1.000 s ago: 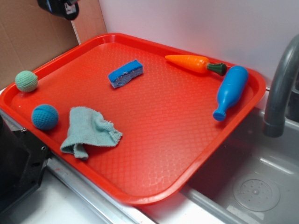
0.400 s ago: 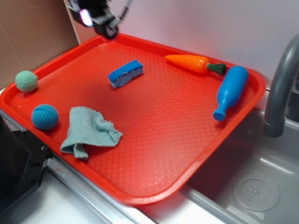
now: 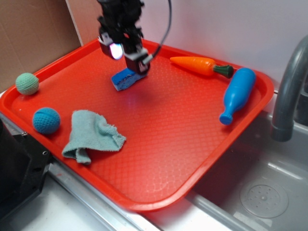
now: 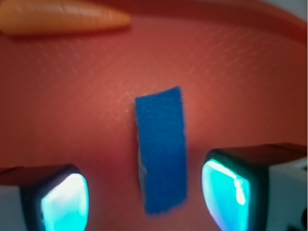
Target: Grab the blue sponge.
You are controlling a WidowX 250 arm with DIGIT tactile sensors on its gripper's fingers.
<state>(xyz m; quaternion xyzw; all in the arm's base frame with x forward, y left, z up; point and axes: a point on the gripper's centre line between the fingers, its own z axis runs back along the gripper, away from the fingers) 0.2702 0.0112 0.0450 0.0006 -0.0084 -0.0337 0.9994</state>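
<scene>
With its jaws spread and empty, the gripper (image 4: 147, 195) straddles the blue sponge (image 4: 162, 148) near the tray's (image 3: 144, 204) far edge; descending off-centre could nudge it sideways.

Bright-blue sponge (image 4: 162, 149), orange carrot (image 3: 197, 64), red diamond-textured tray (image 3: 168, 130).

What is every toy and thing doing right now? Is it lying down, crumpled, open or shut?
blue sponge: lying flat on the tray, not grabbed
gripper: open, one finger on each side of the sponge
carrot: lying on its side
blue bottle: lying on its side
cloth: crumpled
blue ball: resting on the tray
green ball: resting on the tray
</scene>
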